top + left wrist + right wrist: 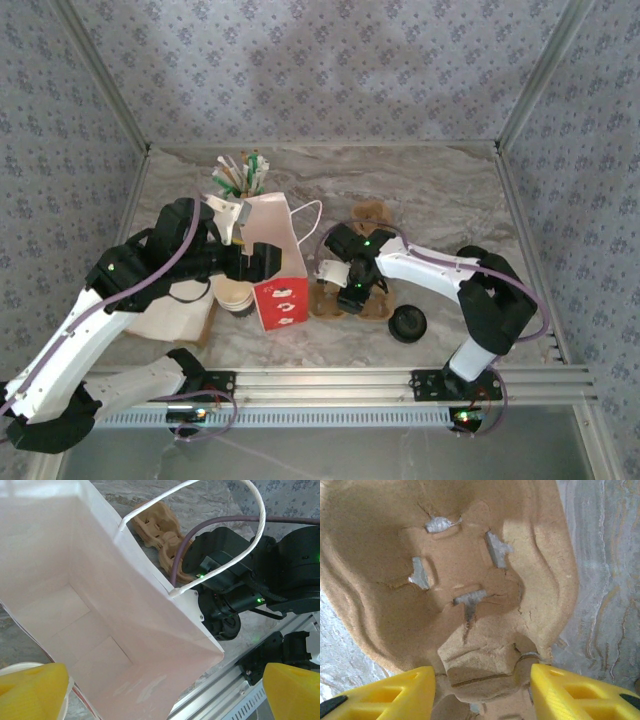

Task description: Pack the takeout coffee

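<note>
Far left: flat beige paper (pixel 172 316) lying on the table (pixel 450 190), partly beneath the left arm.

Next right: white paper cup (pixel 235 293), upright, tan inside, just beside the red foot of the bag. Behind it, toward the rear of the table: bundle of sticks and straws (pixel 240 178), standing upright.

Left of centre: paper bag (pixel 280 270), white with a red band and white print at the base, standing upright with its mouth open; one white cord handle (pixel 250 510) arching out at its right side. Interior, seen from the left wrist: plain white walls and a creased, folded floor. Left claw (pixel 162 672) spread wide, yellow fingers at either lower corner of that view, poised at the mouth of the bag.

Centre: cup carrier (pixel 470 565) of brown moulded pulp, flat on the table just right of the bag, its wells open upward, with slits in the floor of the well seen from the right wrist. Right claw (pixel 482 680) lowered onto it, yellow fingers part open on both sides of the raised central ridge, not yet pinching it.

Right of centre: black lid (pixel 408 324), round, alone on the table near the front edge.

Surface: grey-and-tan marble pattern. Front edge: aluminium rail (pixel 330 380) carrying both arm bases. Surround: walls (pixel 300 60) in blue-grey floral print, framed by metal posts (pixel 530 90).
</note>
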`<move>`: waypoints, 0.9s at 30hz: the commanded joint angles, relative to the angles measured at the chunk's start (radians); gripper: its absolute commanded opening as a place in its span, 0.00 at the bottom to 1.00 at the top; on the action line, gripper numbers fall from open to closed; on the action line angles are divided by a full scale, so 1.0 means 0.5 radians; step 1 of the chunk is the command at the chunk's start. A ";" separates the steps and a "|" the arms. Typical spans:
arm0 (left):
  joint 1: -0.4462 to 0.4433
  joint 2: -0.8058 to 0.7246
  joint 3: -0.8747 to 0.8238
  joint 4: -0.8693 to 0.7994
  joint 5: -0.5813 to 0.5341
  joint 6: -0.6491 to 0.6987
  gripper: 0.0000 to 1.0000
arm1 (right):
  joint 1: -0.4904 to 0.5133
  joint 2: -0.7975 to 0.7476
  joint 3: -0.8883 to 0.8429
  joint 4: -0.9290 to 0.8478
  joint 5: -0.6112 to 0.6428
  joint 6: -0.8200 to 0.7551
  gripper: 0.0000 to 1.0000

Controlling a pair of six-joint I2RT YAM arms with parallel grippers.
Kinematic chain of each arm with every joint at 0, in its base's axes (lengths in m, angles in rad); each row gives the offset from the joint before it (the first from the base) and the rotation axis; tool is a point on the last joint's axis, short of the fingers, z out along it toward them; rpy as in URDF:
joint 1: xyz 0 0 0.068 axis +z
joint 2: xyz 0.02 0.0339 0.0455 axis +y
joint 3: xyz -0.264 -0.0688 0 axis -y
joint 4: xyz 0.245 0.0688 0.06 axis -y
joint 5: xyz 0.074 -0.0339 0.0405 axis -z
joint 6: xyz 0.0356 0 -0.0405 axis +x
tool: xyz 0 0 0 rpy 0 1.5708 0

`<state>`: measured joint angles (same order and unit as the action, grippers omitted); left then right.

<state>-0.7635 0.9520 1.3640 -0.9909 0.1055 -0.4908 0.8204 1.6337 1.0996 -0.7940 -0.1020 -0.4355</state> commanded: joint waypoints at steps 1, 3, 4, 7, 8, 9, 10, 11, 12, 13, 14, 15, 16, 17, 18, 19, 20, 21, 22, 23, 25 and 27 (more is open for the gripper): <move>0.015 0.011 -0.001 0.046 0.034 0.020 0.99 | -0.004 0.020 0.022 -0.022 0.049 -0.042 0.57; 0.015 0.018 -0.001 0.052 0.040 0.018 0.99 | -0.004 0.026 0.018 -0.015 0.063 -0.046 0.57; 0.016 0.017 -0.004 0.054 0.044 0.019 0.99 | -0.003 0.029 0.018 -0.014 0.063 -0.049 0.57; 0.016 0.019 -0.006 0.052 0.046 0.020 0.99 | -0.002 0.037 0.019 -0.003 0.061 -0.049 0.57; 0.016 0.019 -0.001 0.055 0.044 0.021 1.00 | -0.004 0.038 0.019 0.000 0.060 -0.047 0.57; 0.016 0.020 -0.004 0.052 0.045 0.021 0.99 | -0.004 0.042 0.020 0.001 0.058 -0.047 0.57; 0.016 0.017 -0.004 0.053 0.044 0.020 0.99 | -0.005 0.046 0.020 0.002 0.055 -0.048 0.57; 0.015 0.017 -0.006 0.054 0.044 0.020 0.99 | -0.003 0.048 0.017 0.003 0.056 -0.047 0.57; 0.016 0.018 -0.007 0.053 0.046 0.017 0.99 | 0.000 0.049 0.017 0.003 0.052 -0.047 0.57; 0.016 0.017 -0.007 0.052 0.044 0.018 0.99 | -0.002 0.054 0.018 0.007 0.053 -0.047 0.57; 0.016 0.019 -0.007 0.052 0.045 0.018 0.99 | 0.003 0.054 0.013 0.006 0.051 -0.045 0.57; 0.015 0.018 -0.010 0.052 0.046 0.018 0.99 | 0.004 0.054 0.012 0.008 0.045 -0.040 0.56; 0.015 0.018 -0.013 0.054 0.046 0.018 1.00 | 0.006 0.052 0.013 0.011 0.039 -0.034 0.55; 0.017 0.018 -0.012 0.055 0.042 0.018 0.99 | 0.009 0.050 0.010 0.013 0.038 -0.028 0.55; 0.016 0.018 -0.011 0.055 0.044 0.016 0.99 | 0.012 0.049 0.007 0.013 0.038 -0.014 0.53; 0.016 0.016 -0.012 0.055 0.042 0.015 0.99 | 0.014 0.045 0.003 0.013 0.035 -0.007 0.52; 0.015 0.016 -0.013 0.055 0.040 0.015 0.99 | 0.015 0.043 0.005 0.014 0.035 0.003 0.51; 0.016 0.014 -0.013 0.055 0.042 0.015 0.99 | 0.019 0.039 -0.003 0.014 0.038 0.017 0.49; 0.017 0.015 -0.011 0.055 0.043 0.015 0.99 | 0.022 0.032 -0.006 0.015 0.038 0.035 0.47; 0.017 0.015 -0.013 0.056 0.042 0.015 1.00 | 0.022 0.021 -0.008 0.014 0.037 0.049 0.46; 0.016 0.015 -0.011 0.055 0.043 0.015 0.99 | 0.024 -0.009 -0.020 0.022 0.043 0.090 0.43; 0.016 0.017 -0.012 0.058 0.043 0.014 0.99 | 0.029 -0.043 -0.041 0.037 0.058 0.130 0.41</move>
<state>-0.7609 0.9649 1.3640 -0.9901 0.1131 -0.4908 0.8272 1.6432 1.0962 -0.7750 -0.0849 -0.4076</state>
